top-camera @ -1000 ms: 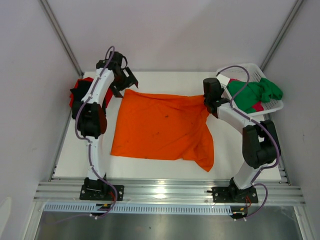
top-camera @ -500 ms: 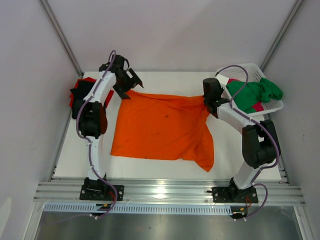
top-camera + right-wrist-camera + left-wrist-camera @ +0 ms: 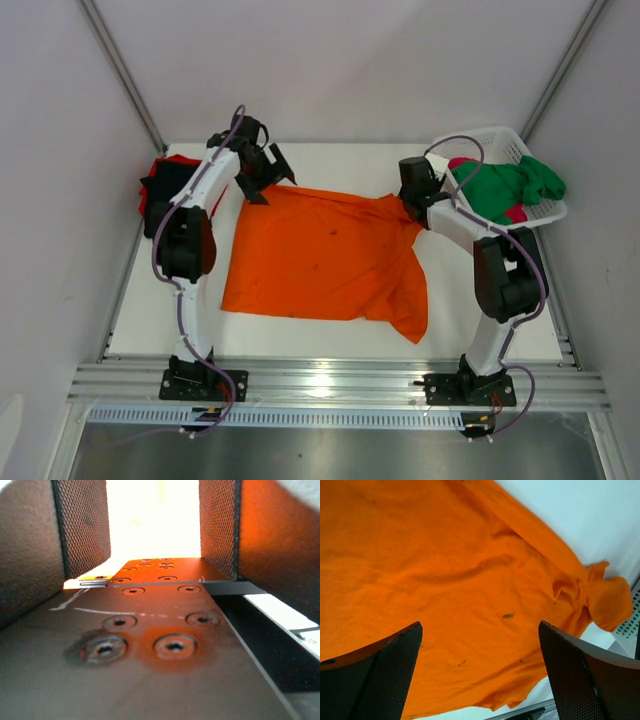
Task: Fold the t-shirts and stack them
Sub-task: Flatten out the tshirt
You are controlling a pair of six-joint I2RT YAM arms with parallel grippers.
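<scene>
While the left gripper [image 3: 268,172] hangs with jaws spread wide and empty over the far left corner of the orange t-shirt [image 3: 320,260], the right gripper [image 3: 410,205], at its far right corner, shows pads parted with no cloth pinched. The orange t-shirt lies spread on the table, unfolded. Left of it the red t-shirt [image 3: 176,161] and black t-shirt [image 3: 155,190] look already stacked. Right of it the green t-shirt [image 3: 510,185] and pink t-shirt [image 3: 517,213] wait in the basket [image 3: 497,133].

You have the orange shirt [image 3: 320,255] spread wide and wrinkled mid-table. The red shirt [image 3: 172,160] and black shirt [image 3: 150,195] lie bunched at far left. The green shirt [image 3: 510,185] heaps over the pink shirt [image 3: 516,213] at far right.
</scene>
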